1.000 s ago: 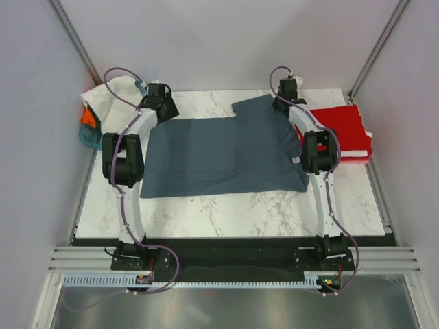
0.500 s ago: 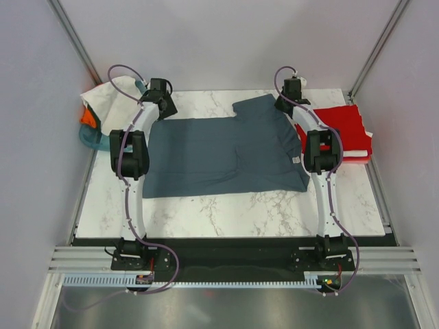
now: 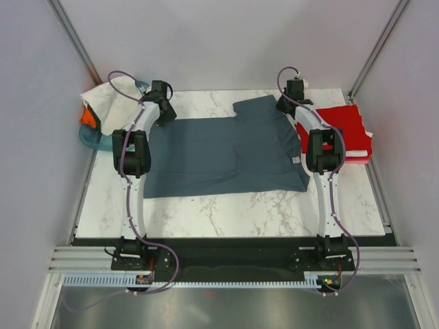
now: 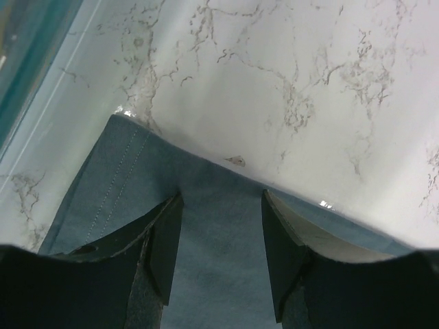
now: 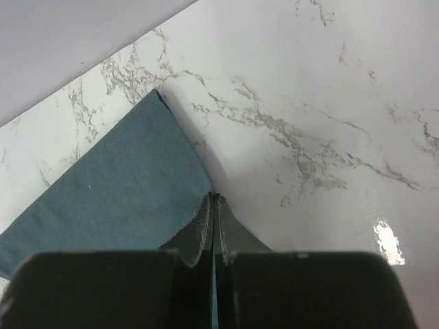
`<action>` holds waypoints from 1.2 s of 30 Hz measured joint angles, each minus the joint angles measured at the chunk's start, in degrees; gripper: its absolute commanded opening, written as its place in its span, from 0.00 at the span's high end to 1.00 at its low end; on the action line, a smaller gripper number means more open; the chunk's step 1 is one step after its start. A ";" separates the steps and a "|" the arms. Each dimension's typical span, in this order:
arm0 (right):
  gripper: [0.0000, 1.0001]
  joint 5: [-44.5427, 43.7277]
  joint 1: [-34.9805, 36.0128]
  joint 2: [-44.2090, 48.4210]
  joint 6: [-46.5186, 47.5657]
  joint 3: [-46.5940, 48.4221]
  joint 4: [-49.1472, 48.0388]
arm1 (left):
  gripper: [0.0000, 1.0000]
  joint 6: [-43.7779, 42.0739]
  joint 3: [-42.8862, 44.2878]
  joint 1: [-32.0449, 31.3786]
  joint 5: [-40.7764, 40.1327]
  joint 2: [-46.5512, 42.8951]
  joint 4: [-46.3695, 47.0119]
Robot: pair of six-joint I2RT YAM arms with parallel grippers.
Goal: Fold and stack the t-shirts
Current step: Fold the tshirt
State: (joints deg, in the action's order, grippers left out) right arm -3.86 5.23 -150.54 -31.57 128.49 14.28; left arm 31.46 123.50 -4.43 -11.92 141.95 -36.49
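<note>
Two arms are bolted at the near edge of the table, both reaching to the far side. The left arm (image 3: 130, 175) runs up the left of the marble table (image 3: 226, 212), the right arm (image 3: 328, 181) up the right.

Past the bases is a bare marble strip, then the slate blue-grey t-shirt (image 3: 219, 154). It lies flat across the middle of the table, between the two arms. The near hem is roughly parallel to the table edge. The right part has a folded-over layer, and one flap juts toward the far edge. A small white tag (image 3: 296, 160) shows at the shirt's right edge, just beside the right arm's elbow.

The left gripper (image 4: 221, 194) is at the shirt's far left corner. Wrist view: jaws apart, released. The fingertips are low over the cloth just inside the hem, with flat cloth showing between them and nothing pinched. Bare marble lies just past the hem.

The right gripper (image 5: 211, 197) is at the far right flap. Wrist view: jaws clenched tight together, tips right at the cloth's edge. I cannot tell whether any fabric is caught between them.

A folded red t-shirt stack (image 3: 343, 127) sits right of the right arm, at the table's right side, apart from the blue shirt.

At the far left is the teal basket (image 3: 89, 140), at the table's left edge. White cloth (image 3: 110, 101) is draped over it and orange cloth (image 3: 86, 118) pokes out at its left.
</note>
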 measured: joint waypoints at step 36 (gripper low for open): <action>1.00 5.73 -1.55 1.03 -3.85 -1.62 0.57 | 0.40 -25.24 1.40 -2.84 -13.14 0.00 2.78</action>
State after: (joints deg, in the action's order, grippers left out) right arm 1.87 3.68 -149.51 -35.42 126.87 14.85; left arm 6.22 124.90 -7.27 -25.06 141.95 -33.71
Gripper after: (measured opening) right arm 0.007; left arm 0.605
